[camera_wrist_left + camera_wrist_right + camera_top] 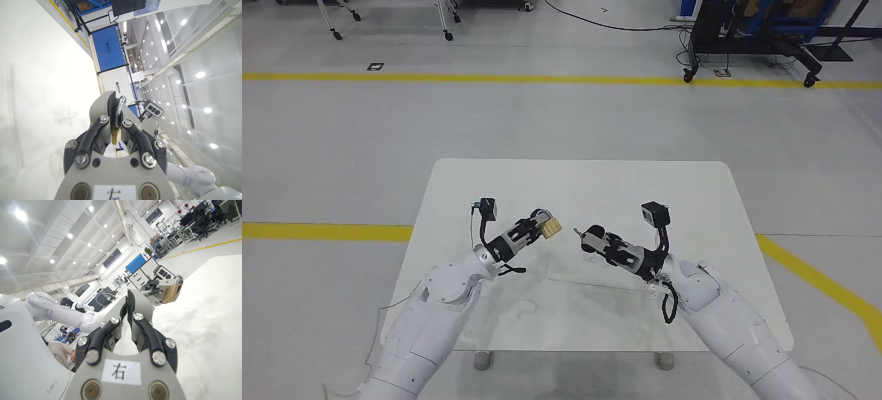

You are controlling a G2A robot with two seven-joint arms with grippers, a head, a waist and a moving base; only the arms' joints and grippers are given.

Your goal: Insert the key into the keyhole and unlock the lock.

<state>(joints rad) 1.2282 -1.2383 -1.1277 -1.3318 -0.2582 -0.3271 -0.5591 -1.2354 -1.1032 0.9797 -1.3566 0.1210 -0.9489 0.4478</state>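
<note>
— Left gripper (545,228) first: what has it got?
— It is clamped on a brass padlock (552,229), held up off the white table (582,180), a little left of the middle of the top view. In the left wrist view the silver shackle (121,106) sits between the pads near the fingertips. The brass body (115,136) lies further in, towards the palm.
— And the right gripper (588,237)?
— Just right of the middle of the top view, with its tip pointed at the padlock, near it but apart. Its own wrist view shows the two black pads (130,308) pressed flat against each other.
— Is the key in there?
— I cannot tell. In the top view a small pale bit (577,232) juts from the tip towards the padlock, too small to name.
— How does the padlock look from the right wrist?
— It sits right of centre in the upper half of that frame, beyond the right gripper's tip. One broad brass face is turned this way and the shackle is at the far end.
— Are both over the table?
— Yes, both grippers are above its middle part, facing each other.
</note>
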